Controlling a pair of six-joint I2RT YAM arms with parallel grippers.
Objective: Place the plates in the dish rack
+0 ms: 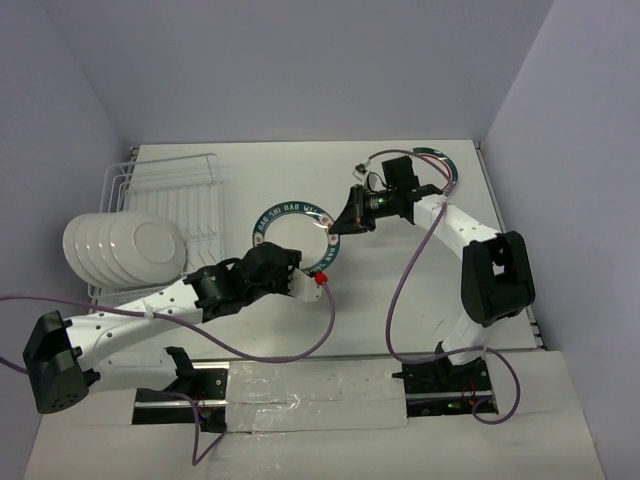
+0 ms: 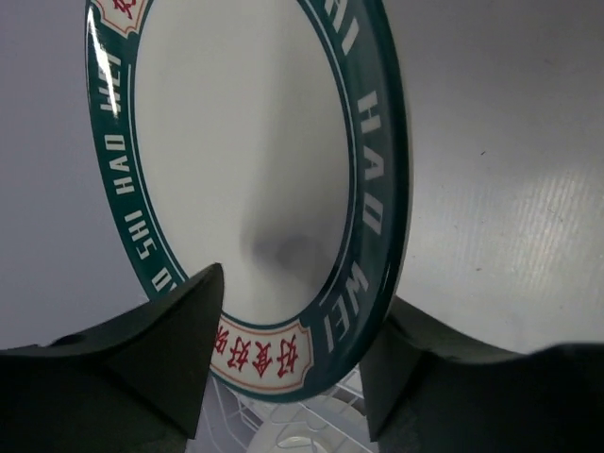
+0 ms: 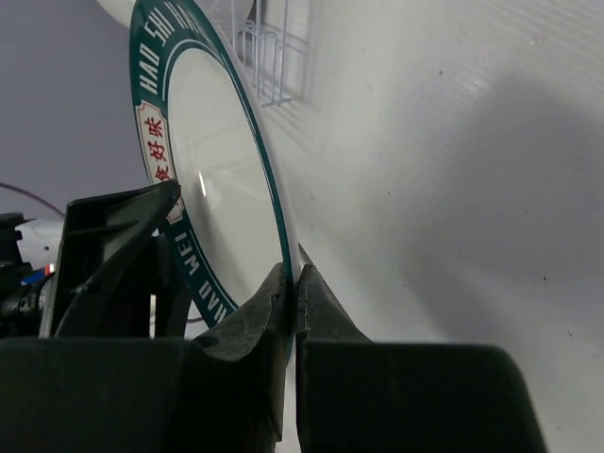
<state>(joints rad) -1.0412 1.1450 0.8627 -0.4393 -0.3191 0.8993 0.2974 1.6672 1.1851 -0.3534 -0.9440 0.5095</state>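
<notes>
A teal-rimmed plate (image 1: 285, 207) is held upright on edge above the table's middle. My right gripper (image 1: 338, 225) is shut on its right rim; in the right wrist view the pads (image 3: 297, 283) pinch the thin edge of the plate (image 3: 217, 189). My left gripper (image 1: 300, 268) straddles the plate's lower rim with its jaws still apart. In the left wrist view the plate (image 2: 245, 142) sits between the fingers of that gripper (image 2: 293, 349). The white wire dish rack (image 1: 170, 185) stands at the far left, with several white plates (image 1: 125, 245) upright in its near end.
Another teal-rimmed plate (image 1: 447, 162) lies on the table at the back right, partly under the right arm. Purple cables loop over the table near both arm bases. Grey walls close in the table on three sides.
</notes>
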